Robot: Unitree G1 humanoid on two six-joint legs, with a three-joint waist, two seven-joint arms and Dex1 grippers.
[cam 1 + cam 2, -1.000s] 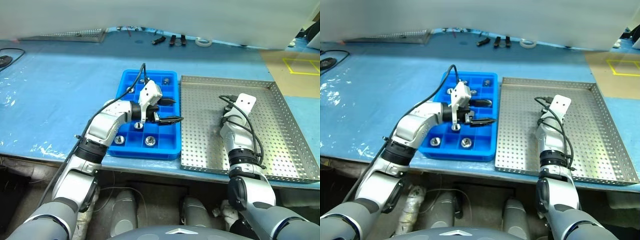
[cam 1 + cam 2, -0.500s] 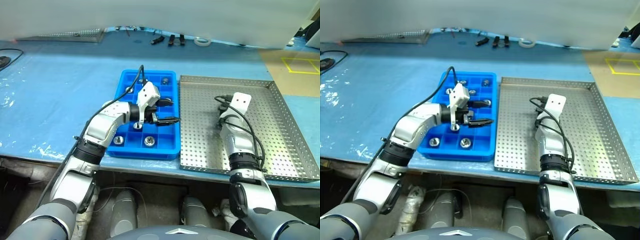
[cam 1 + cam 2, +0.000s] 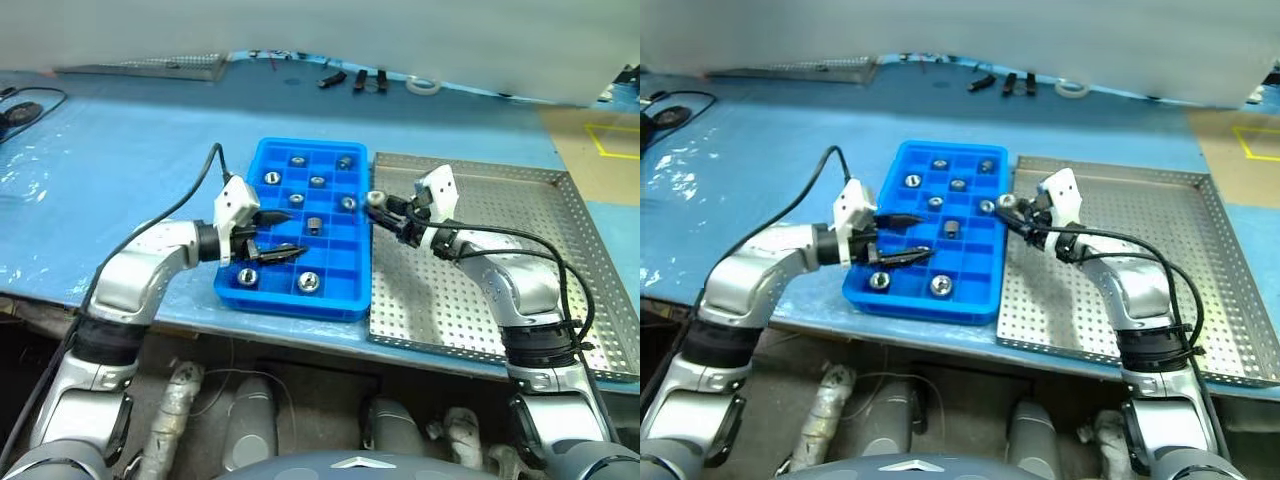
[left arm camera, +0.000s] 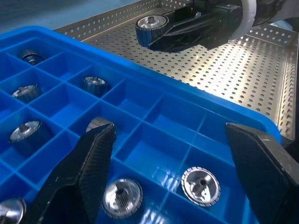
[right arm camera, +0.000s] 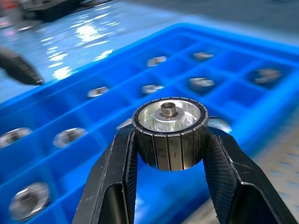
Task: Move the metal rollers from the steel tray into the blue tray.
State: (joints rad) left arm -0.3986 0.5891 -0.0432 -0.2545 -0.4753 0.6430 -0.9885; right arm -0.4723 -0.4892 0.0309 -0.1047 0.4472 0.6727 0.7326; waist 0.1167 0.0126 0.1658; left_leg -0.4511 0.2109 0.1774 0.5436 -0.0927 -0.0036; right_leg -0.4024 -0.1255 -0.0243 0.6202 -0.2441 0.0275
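Observation:
My right gripper (image 3: 378, 206) is shut on a metal roller (image 3: 374, 199), a ribbed silver cylinder seen close up in the right wrist view (image 5: 169, 126). It hangs over the left rim of the steel tray (image 3: 560, 230), right beside the blue tray (image 3: 295, 305). Several metal rollers lie in the blue tray's compartments, among them one at the front (image 3: 308, 283) and one at the back (image 3: 297, 160). My left gripper (image 3: 296, 232) is open over the front left part of the blue tray, with nothing between its fingers (image 4: 93, 154).
Black tools (image 3: 350, 78) and a white tape roll (image 3: 424, 85) lie at the back of the blue table. Another perforated tray (image 3: 150, 68) sits at the back left. A black cable (image 3: 20, 108) lies far left. The table's front edge runs just before both trays.
My right gripper has lifted off the steel tray's floor and swung left to the blue tray's edge, turning level with a roller in it. The left gripper drew back leftward. The camera shifted.

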